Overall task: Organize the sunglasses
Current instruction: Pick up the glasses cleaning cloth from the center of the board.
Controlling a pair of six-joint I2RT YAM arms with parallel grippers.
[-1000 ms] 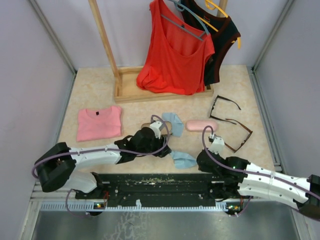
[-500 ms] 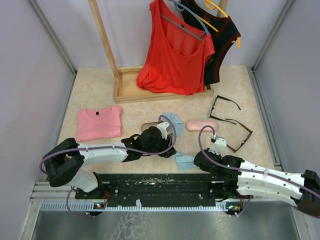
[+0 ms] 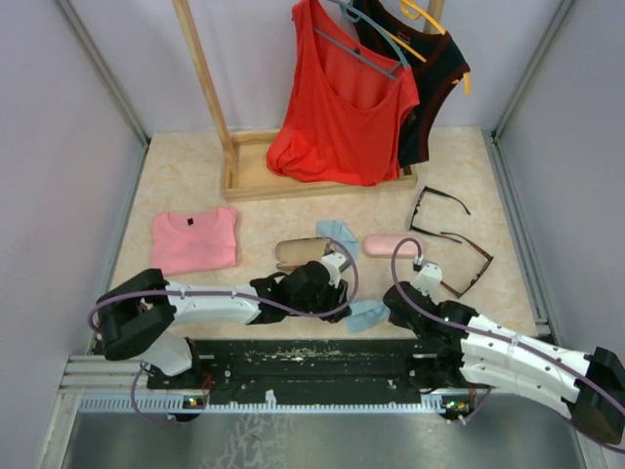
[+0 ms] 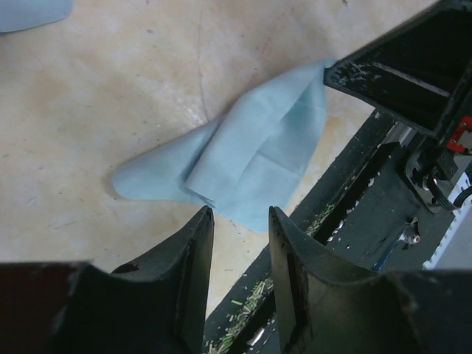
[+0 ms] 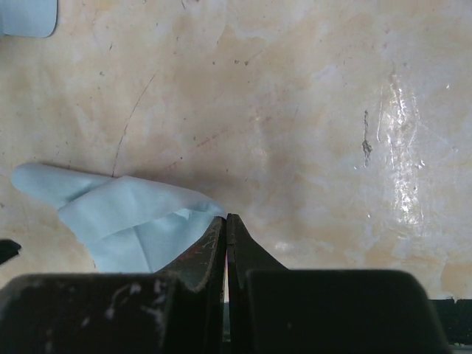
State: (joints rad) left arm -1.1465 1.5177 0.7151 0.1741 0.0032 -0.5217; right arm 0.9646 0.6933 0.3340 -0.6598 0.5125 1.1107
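Both pairs of sunglasses lie unfolded at the table's right: the black-framed pair further back, the slim reddish-brown pair nearer. Neither gripper is near them. My left gripper hovers low at the near middle, open, with nothing between its fingers; a crumpled light-blue cloth lies just ahead of it. From the other side, my right gripper is shut, its tips pinching that cloth's edge.
A pink case, a brown case and a second blue cloth lie mid-table. A folded pink shirt is at left. A wooden rack with a hanging red top stands behind. The black rail borders the near edge.
My left gripper has moved right and nearer, off the brown case toward the near blue cloth, its jaws narrowing. The right gripper stayed shut holding the cloth, which shifted slightly right.
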